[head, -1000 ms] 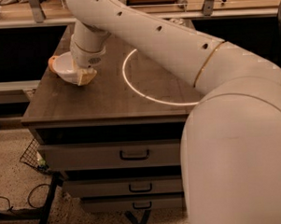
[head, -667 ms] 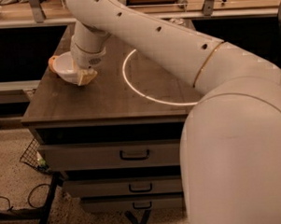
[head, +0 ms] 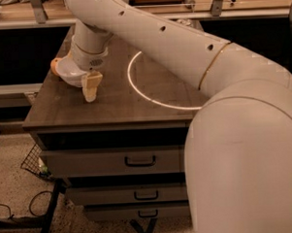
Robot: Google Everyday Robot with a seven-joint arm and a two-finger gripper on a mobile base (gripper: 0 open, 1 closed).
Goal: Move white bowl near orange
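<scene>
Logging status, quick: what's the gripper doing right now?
Gripper: at the near rim of the white bowl, beside the orange; fully open.

Dim, warm-tinted scene. Light from above: bright ring reflection [head: 129, 78] glares on the dark counter [head: 111, 110]. Arm [head: 181, 44] lit pale cream, shaded underneath. Hand [head: 91, 85], at the counter's left rear over the white bowl [head: 68, 73], catches light. Drawers [head: 114, 161] & bg in deep shadow.

White bowl [head: 68, 73] beside orange [head: 54, 66], at gripper [head: 88, 85]
</scene>
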